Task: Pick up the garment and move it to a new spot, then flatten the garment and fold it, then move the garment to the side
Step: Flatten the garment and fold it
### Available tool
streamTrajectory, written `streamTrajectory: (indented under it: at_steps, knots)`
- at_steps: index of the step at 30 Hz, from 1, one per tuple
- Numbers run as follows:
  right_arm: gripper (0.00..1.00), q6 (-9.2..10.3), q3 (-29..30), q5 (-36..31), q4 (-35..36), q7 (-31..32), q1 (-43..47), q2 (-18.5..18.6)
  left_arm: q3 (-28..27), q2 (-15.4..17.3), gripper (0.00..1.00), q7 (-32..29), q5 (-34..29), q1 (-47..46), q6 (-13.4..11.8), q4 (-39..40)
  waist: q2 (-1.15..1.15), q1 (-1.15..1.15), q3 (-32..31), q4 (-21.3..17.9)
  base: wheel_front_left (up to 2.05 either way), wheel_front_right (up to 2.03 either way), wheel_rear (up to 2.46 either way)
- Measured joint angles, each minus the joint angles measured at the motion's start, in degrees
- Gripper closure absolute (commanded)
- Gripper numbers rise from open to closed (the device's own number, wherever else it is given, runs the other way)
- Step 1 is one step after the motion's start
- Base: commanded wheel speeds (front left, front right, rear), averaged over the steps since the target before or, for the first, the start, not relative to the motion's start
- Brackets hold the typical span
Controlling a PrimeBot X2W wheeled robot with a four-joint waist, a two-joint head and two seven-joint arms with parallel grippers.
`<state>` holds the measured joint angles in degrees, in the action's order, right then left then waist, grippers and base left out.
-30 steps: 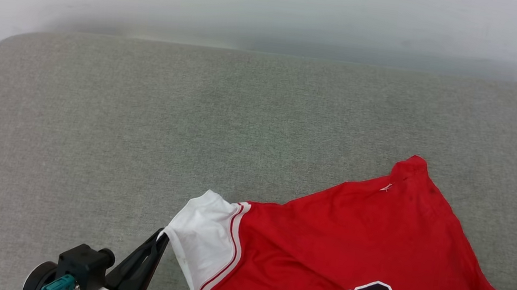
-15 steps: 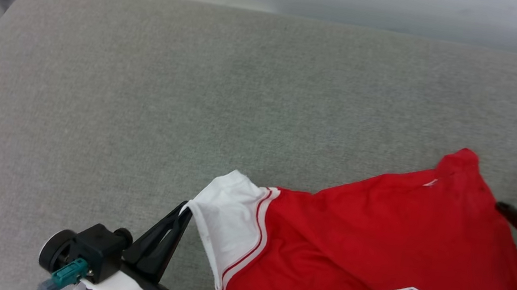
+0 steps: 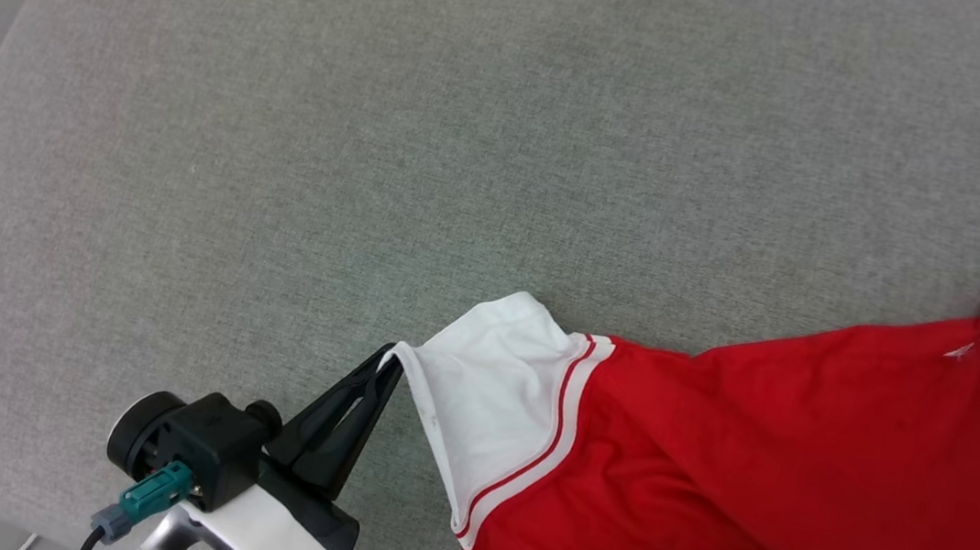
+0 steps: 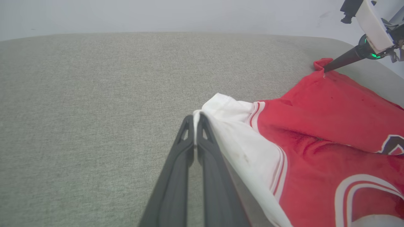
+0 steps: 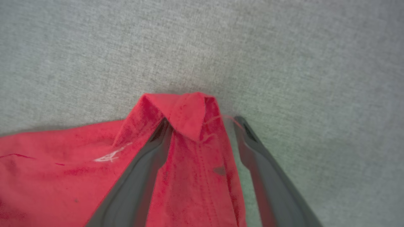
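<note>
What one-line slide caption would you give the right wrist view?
Open right tool straddling the peaked corner of the red garment on a grey fabric surface.

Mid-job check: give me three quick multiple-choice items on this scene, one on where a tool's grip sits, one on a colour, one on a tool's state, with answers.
1. Where on the garment is the left tool clamped?
A) the neckline
B) the edge of the white sleeve
C) the chest lettering

2. What colour is the padded surface under the garment?
A) blue
B) brown
C) grey

3. How does the right tool stand?
A) open, fingers either side of a red corner
B) shut on the white sleeve
C) shut on nothing

Answers:
1 B: the left wrist view shows shut fingers pinching the sleeve's edge.
2 C: the head view shows grey fabric all round the garment.
3 A: the right wrist view shows the fingers apart with the red corner between them.
</note>
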<state>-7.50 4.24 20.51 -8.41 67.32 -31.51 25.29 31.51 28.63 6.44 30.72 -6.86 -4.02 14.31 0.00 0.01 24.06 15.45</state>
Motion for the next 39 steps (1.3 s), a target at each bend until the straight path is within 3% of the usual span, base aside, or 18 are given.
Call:
streamTrajectory:
  at_steps: [9,10,12,19,28,39]
  knots:
    - [0.00,0.00,-0.99,-0.44,-2.75,-1.21,-1.33,1.65,0.20,-0.36,1.00,0.13,-0.22,-1.69,0.05,0.05,0.00,-0.01,3.18,2.35,0.00,0.00,0.00]
    - [0.43,0.01,-1.16,-0.44,-2.96,-1.20,-1.33,1.80,0.23,-0.38,1.00,0.14,-0.22,-1.69,0.05,0.01,0.00,-0.01,3.33,2.49,0.00,0.00,0.00]
    - [1.00,0.01,-2.25,-0.42,-3.68,-1.89,-1.31,2.31,0.35,-0.40,1.00,0.27,-0.20,-1.71,0.07,-0.34,0.00,-0.02,3.29,2.72,0.00,0.00,0.00]
    - [1.00,0.01,-3.20,1.02,-6.21,-6.58,-1.02,1.24,0.23,-0.02,1.00,0.22,-0.14,-1.83,-0.05,-0.65,0.00,-0.01,0.87,1.98,0.00,0.00,0.00]
    - [1.00,0.00,-4.41,4.94,-6.03,-16.13,-0.18,1.14,-2.63,2.66,1.00,-0.02,-0.21,-1.70,-2.03,1.51,0.00,-0.01,-5.51,-1.07,0.00,0.00,0.00]
    - [1.00,0.00,-5.55,9.49,5.37,-21.01,-0.20,3.56,-9.57,6.35,1.00,-0.54,0.07,-4.81,-5.03,7.56,0.00,-0.01,-13.76,-6.99,0.00,0.00,0.00]
